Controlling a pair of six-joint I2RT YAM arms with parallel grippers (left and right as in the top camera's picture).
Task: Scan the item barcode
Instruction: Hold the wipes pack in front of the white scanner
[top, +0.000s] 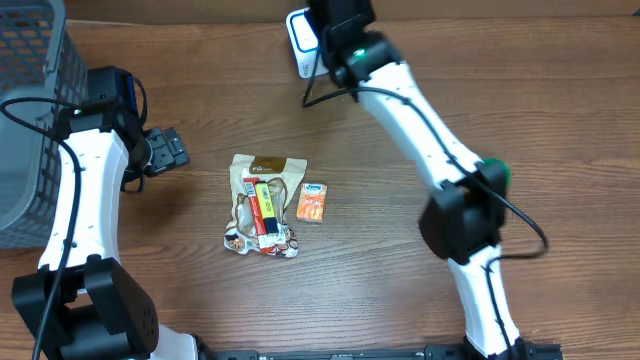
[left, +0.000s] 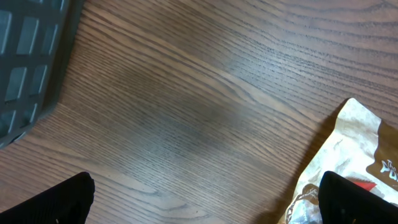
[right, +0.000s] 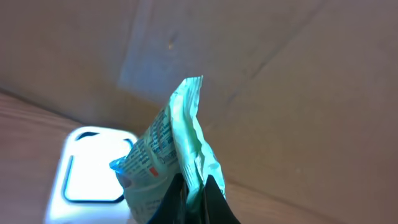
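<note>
The packet (right: 174, 146) hangs pinched by its lower end in the right gripper (right: 189, 194), whose jaws are shut tight on it. It sits just above the white scanner (right: 93, 171) at the far edge of the table (top: 400, 250), a little left of that edge's middle. To do this step well, I judge the printed face should be turned flat toward the scanner's window and held steady. As it stands, the packet is upright and nearly edge-on to the wrist camera, so a slow wrist roll seems the safest way to find the code (I cannot make out a barcode in these views). The film is thin and creased, and a wrinkle across the bars could spoil the read, so the face should be kept taut, not bowed.

The packet is mint green and crinkled, with a crimped seam along its top and small red and blue print on the side facing the scanner.

Further out, near the middle of the table, a brown pouch (top: 265, 205) lies flat with a small orange box (top: 312, 202) just beside it on the right. The left gripper (top: 168, 150) hovers between the pouch and the table's left edge, its jaws wide apart and holding nothing. A grey basket (top: 30, 120) stands at the left edge, toward the far corner.
</note>
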